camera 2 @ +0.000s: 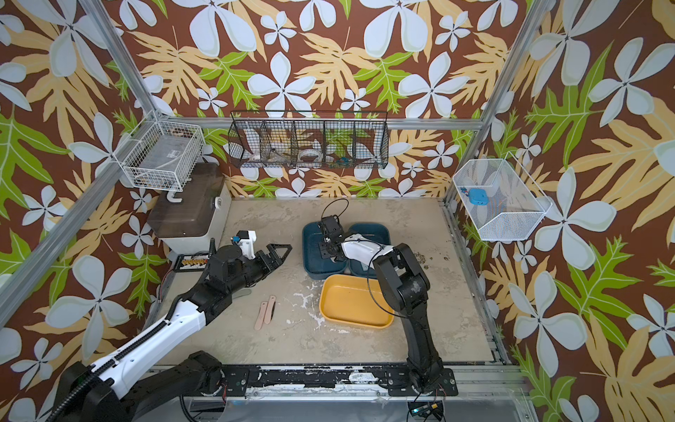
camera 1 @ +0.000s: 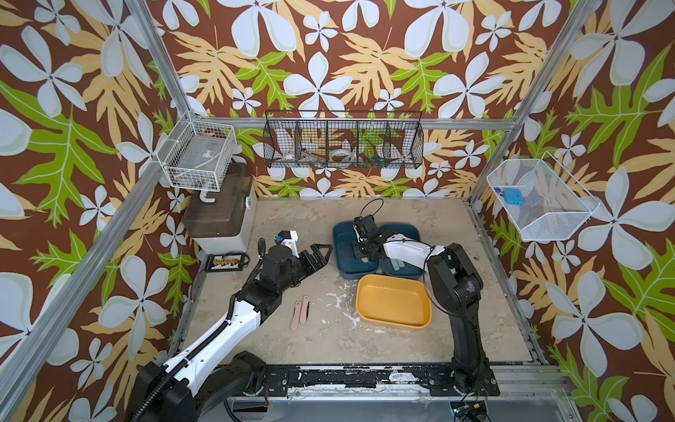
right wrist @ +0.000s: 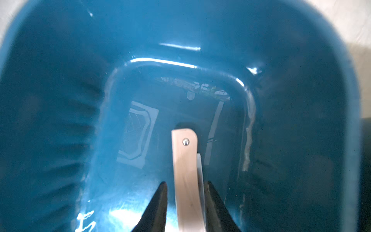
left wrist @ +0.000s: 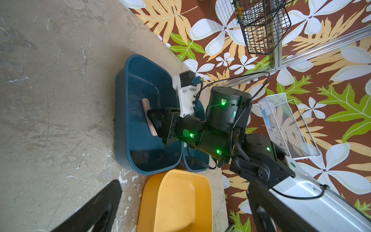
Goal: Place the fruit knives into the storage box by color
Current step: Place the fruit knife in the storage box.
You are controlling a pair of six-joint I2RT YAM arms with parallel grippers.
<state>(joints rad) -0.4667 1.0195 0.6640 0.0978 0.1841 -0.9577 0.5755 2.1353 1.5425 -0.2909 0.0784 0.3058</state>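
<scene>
My right gripper (right wrist: pixel 186 182) reaches down into the left blue tray (camera 1: pixel 341 270). Its jaws stand slightly apart around a pale pink fruit knife (right wrist: pixel 185 170), with a gap on one side. That knife (left wrist: pixel 147 115) lies on the tray floor. Two more pink knives (camera 1: pixel 295 316) (camera 1: pixel 305 308) lie side by side on the table. Pale blue-green knives (camera 1: pixel 397 266) rest in the right blue tray (camera 1: pixel 405 232). My left gripper (camera 1: pixel 325 254) hovers open and empty, left of the blue trays.
An empty yellow tray (camera 1: pixel 392 303) sits in front of the blue trays. A brown-lidded box (camera 1: pixel 219 215) and a small connector board (camera 1: pixel 226 261) stand at the back left. Wire baskets (camera 1: pixel 343 144) hang on the walls.
</scene>
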